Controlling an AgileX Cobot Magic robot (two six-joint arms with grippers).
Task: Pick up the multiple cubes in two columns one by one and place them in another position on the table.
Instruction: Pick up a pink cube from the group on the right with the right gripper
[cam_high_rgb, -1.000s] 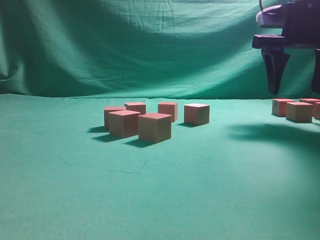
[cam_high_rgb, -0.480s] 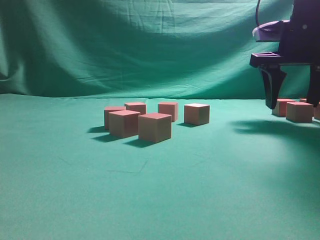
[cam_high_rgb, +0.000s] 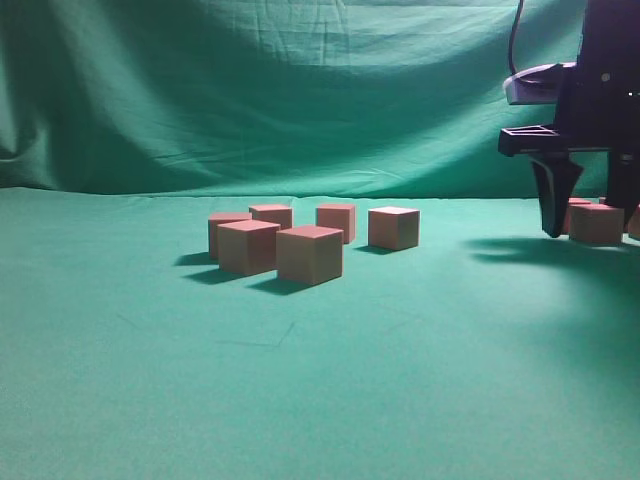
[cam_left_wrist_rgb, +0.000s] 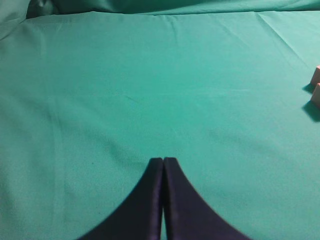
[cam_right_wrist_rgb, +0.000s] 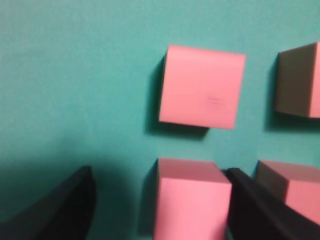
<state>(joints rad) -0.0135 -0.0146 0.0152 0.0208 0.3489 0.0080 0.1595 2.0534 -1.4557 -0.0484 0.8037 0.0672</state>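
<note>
Right end effector (cam_right_wrist_rgb: 160, 200) astride half-cropped cube (cam_right_wrist_rgb: 191, 200)

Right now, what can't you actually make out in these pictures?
- Cubes at right, exterior view: cut by the edge and hidden behind the right gripper; count unclear.
- Right wrist view: blurred; whether a finger touches the near cube is unclear.
- Left wrist view: two cubes cut by the edge.
</note>
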